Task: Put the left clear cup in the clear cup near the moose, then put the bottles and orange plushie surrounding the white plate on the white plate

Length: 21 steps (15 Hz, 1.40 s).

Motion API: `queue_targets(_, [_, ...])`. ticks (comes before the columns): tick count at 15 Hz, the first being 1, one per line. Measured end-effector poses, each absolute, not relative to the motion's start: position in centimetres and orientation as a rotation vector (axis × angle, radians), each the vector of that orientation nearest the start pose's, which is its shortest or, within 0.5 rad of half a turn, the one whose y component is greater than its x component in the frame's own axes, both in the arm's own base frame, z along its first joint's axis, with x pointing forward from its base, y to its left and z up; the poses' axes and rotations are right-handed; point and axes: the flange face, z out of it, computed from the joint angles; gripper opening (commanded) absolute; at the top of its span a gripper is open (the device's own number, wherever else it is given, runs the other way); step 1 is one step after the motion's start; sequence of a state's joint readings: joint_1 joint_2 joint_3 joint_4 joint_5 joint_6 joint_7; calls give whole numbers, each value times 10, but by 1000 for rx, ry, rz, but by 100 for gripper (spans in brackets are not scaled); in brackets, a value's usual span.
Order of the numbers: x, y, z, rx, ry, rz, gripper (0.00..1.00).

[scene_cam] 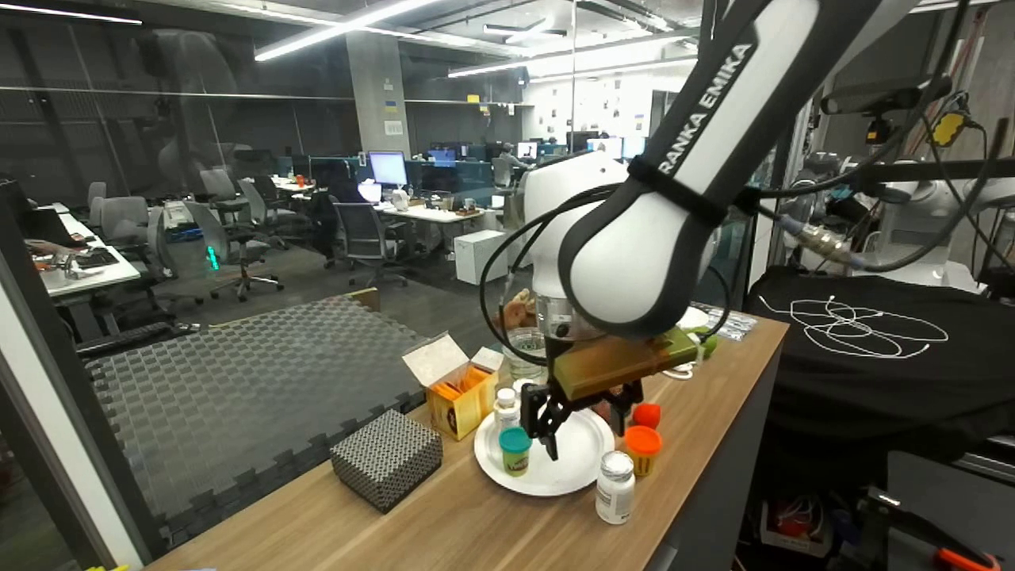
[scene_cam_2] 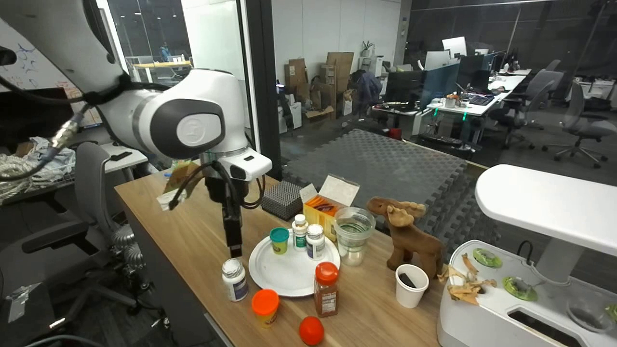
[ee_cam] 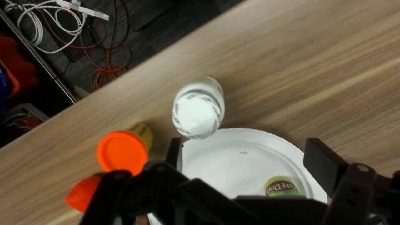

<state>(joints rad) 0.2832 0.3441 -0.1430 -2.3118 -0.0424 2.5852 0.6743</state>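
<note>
My gripper (scene_cam: pixel 585 436) is open and empty above the white plate (scene_cam_2: pixel 277 277), its fingers wide apart in the wrist view (ee_cam: pixel 247 156). A white bottle (scene_cam_2: pixel 234 280) stands on the table beside the plate; the wrist view shows its cap (ee_cam: pixel 197 112). An orange-lidded tub (scene_cam_2: pixel 265 307), a red-lidded spice bottle (scene_cam_2: pixel 326 291) and the orange plushie (scene_cam_2: pixel 311 330) are also off the plate. On the plate stand a teal-lidded tub (scene_cam_2: pixel 279 242) and two white bottles (scene_cam_2: pixel 299 233) (scene_cam_2: pixel 315 243). Clear cups (scene_cam_2: pixel 355 238), seemingly nested, stand near the brown moose (scene_cam_2: pixel 414 241).
An open yellow box (scene_cam_2: pixel 324 207) and a patterned dark box (scene_cam_2: pixel 283 200) stand behind the plate. A white paper cup (scene_cam_2: pixel 410 286) and a white planter (scene_cam_2: pixel 462 313) are near the moose. The table's edge runs close to the white bottle.
</note>
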Motion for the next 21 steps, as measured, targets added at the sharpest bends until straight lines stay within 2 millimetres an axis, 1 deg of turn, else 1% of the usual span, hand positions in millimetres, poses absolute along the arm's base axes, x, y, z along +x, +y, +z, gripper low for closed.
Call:
queue_targets(3, [479,66,206,-3148,746,68,100])
queue_targets(6, [461,63,212,-3149,716,82,100])
queue_targets(8, [459,61,211,-3152,662,83,100])
queue_targets(11, [462,59,208,-3152,564,49,100])
queue_targets(13, [464,56,203,-3154,512,36,100])
queue_targets(18, [464,51,177,-3139,408,51,100])
queue_targets(21, [467,50,163,-3118,374,77,100])
